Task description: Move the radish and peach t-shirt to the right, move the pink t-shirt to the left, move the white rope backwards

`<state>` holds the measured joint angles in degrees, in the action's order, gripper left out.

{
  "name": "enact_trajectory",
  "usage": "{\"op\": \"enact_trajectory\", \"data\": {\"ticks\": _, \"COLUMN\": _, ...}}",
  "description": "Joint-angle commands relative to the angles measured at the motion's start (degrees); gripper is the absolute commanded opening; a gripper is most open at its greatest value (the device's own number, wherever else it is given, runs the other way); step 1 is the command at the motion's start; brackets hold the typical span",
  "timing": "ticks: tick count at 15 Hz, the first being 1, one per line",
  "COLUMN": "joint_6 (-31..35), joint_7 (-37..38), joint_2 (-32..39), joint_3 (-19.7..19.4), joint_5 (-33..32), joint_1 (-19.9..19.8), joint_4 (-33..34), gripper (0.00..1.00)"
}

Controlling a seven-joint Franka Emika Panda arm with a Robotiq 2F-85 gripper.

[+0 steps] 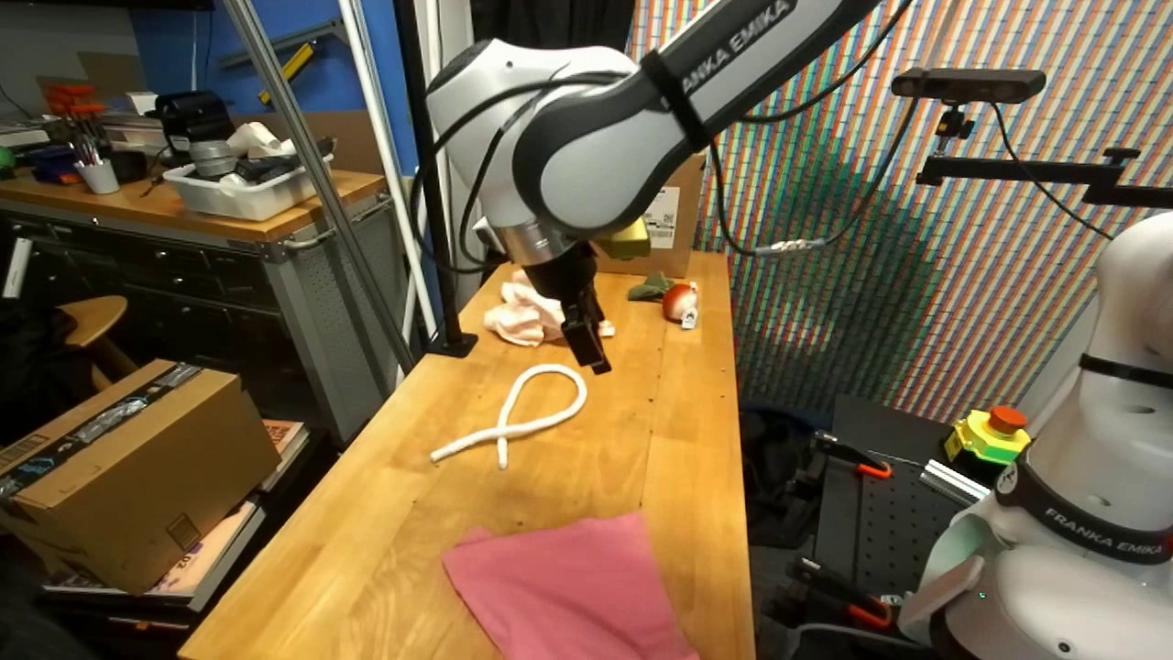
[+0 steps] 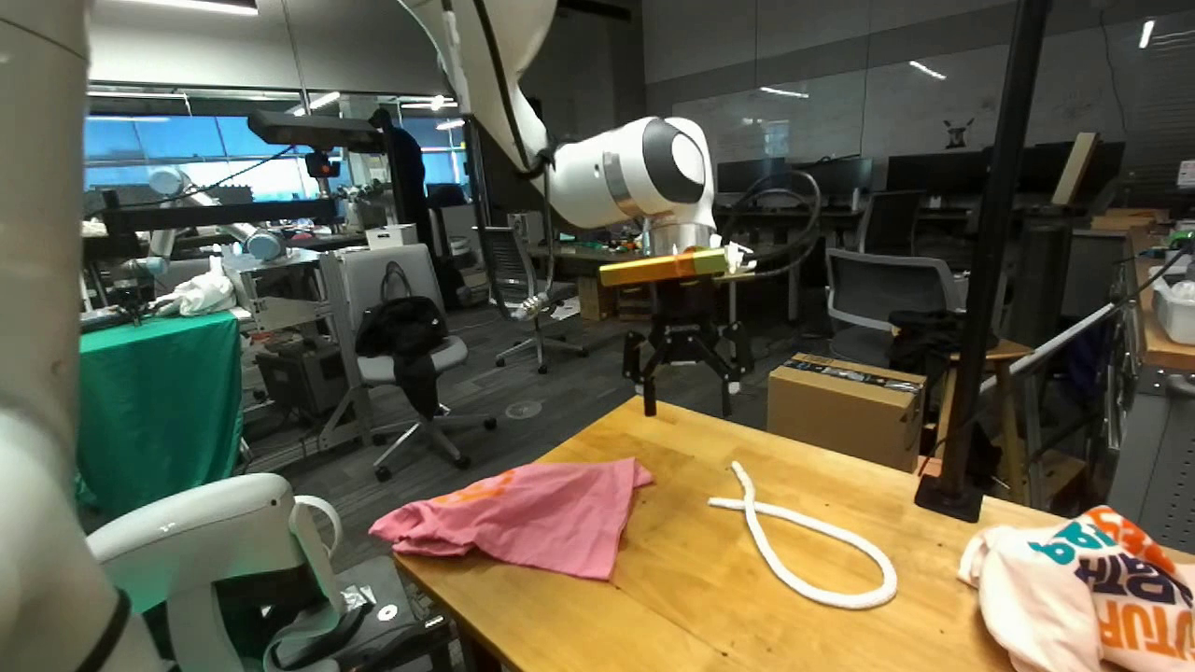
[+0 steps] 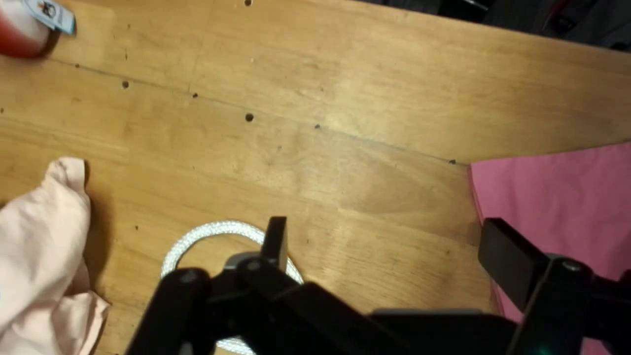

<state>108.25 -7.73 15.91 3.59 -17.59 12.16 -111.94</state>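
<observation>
The radish (image 1: 676, 304), a small printed tag (image 3: 58, 18) on its side, sits on a wooden table (image 1: 696, 412), well apart from the gripper (image 2: 688, 401), which hangs above the table with its fingers spread wide, released. "FRANKA EMIKA" reads across a black band (image 1: 1100, 533) on the white robot base (image 1: 1063, 591) and, its first letters hidden by a strap (image 1: 674, 101), along the arm (image 1: 600, 179) in an exterior view. There, "02" marks a book (image 1: 203, 570) beneath a cardboard box (image 1: 174, 467). The crumpled peach t-shirt (image 2: 1050, 593) bears orange, teal and navy lettering, creased and partly out of view; orange print on the pink t-shirt (image 2: 551, 523) cannot be read. The white rope (image 1: 531, 426) lies looped on the table with its ends crossed; in the wrist view one finger overlaps it and the opposite finger the edge of the pink t-shirt, with the radish and peach t-shirt off to the left.
</observation>
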Motion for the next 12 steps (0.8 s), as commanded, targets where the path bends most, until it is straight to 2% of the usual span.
{"op": "enact_trajectory", "data": {"ticks": 1, "joint_6": -1.8, "joint_7": -1.9, "joint_2": -13.8, "joint_3": 1.1, "joint_5": 4.5, "joint_1": -3.6, "joint_4": -9.0, "gripper": 1.00}}
{"op": "enact_trajectory", "data": {"ticks": 7, "joint_6": 1.5, "joint_7": -4.0, "joint_2": -33.9, "joint_3": -1.7, "joint_5": 9.6, "joint_1": -7.4, "joint_4": -21.3, "gripper": 1.00}}
{"op": "enact_trajectory", "data": {"ticks": 12, "joint_6": 5.7, "joint_7": -5.8, "joint_2": -50.5, "joint_3": -5.8, "joint_5": 8.0, "joint_1": -9.4, "joint_4": -31.1, "gripper": 1.00}}
